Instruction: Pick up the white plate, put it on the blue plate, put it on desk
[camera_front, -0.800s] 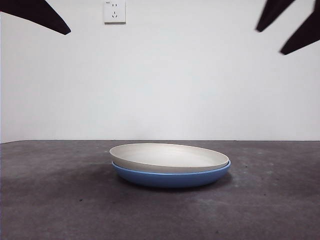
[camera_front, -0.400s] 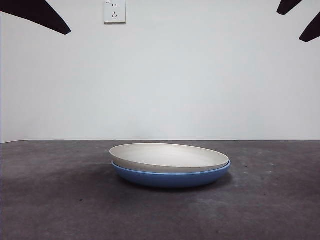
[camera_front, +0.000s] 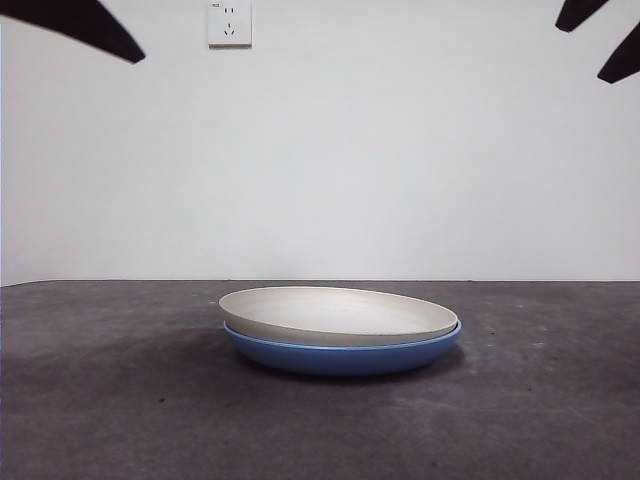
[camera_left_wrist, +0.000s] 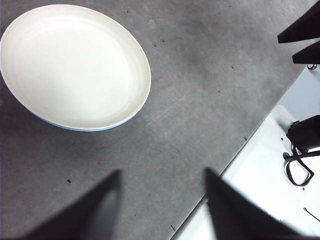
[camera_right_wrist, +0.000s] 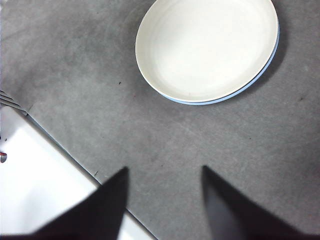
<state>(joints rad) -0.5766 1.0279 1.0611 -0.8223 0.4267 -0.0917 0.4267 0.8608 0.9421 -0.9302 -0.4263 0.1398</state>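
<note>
On the grey desk (camera_front: 100, 400) the white plate (camera_front: 338, 313) is sitting nested on the blue plate (camera_front: 340, 356), while the right gripper (camera_right_wrist: 162, 200), now shifted slightly sideways, and left gripper (camera_left_wrist: 162, 205) are hanging open and empty, suggesting stacking is finished.

White wall (camera_front: 400, 150) with socket (camera_front: 229, 22)

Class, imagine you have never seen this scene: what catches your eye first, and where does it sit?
The white plate stands out first, nested in the blue plate at the middle of the dark desk; only a thin blue edge shows from above. Next come the black tips at the front view's top corners: the left gripper and right gripper both hang open, high above the desk and clear of the plates.
</note>
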